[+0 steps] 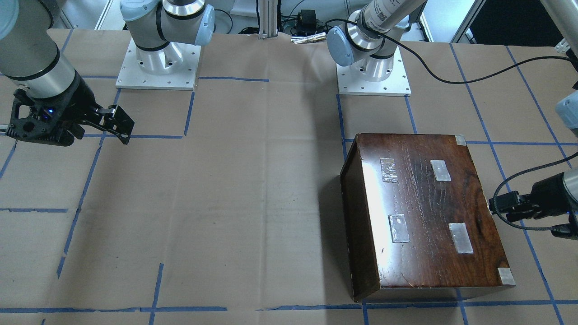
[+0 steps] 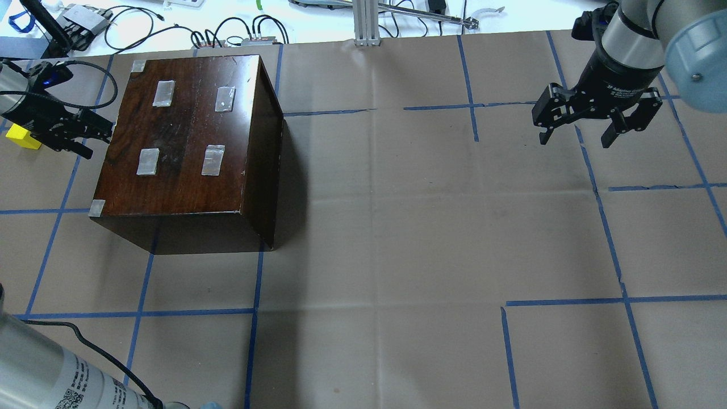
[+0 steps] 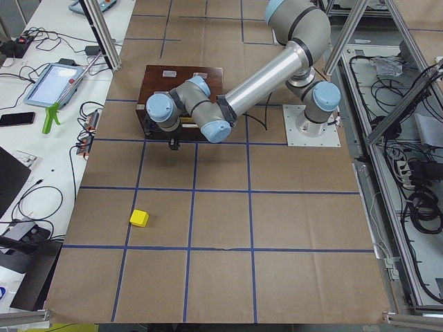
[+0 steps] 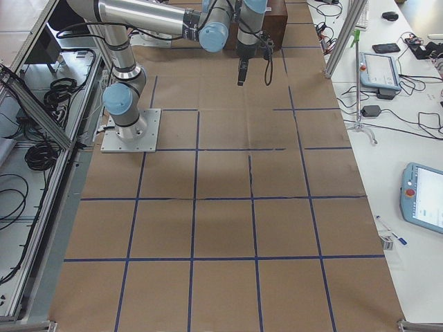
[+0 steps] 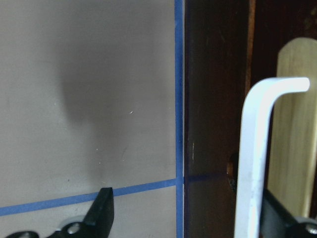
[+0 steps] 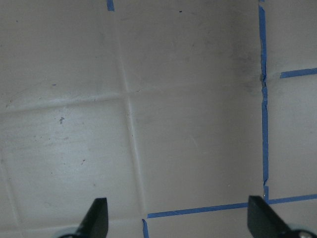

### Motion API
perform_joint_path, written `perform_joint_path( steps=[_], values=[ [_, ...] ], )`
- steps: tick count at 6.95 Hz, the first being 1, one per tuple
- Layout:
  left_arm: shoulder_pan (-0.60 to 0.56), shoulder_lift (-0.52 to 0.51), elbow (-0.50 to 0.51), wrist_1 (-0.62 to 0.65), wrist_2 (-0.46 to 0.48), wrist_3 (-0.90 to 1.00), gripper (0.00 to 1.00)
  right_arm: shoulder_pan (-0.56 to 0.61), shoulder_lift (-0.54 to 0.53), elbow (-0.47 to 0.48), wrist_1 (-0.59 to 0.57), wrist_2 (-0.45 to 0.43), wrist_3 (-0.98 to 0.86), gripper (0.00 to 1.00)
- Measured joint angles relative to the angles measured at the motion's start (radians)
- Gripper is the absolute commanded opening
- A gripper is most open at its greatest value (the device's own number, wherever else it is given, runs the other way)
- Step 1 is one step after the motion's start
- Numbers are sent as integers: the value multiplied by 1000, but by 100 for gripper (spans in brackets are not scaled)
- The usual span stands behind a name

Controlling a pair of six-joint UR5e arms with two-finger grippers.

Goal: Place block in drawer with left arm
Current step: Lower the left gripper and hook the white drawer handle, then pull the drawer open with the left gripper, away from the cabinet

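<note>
Since the drawer looks shut, with only its white handle, pale wood plate and dark front showing in the wrist view, a pull could fail: a fingertip may slip off, or the whole brown box may drag across the paper. The block lies on the table left of the box, where a backing wrist could knock it. The left gripper points steeply down at the box's left end, fingers spread, empty. The right gripper hangs far right, also spread.
</note>
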Motion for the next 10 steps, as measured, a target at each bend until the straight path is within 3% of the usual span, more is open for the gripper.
perform_joint_path(
  steps=[10],
  values=[
    [81,-28,29,42,14,47,98,0,0,0,0,0,0,100]
  ],
)
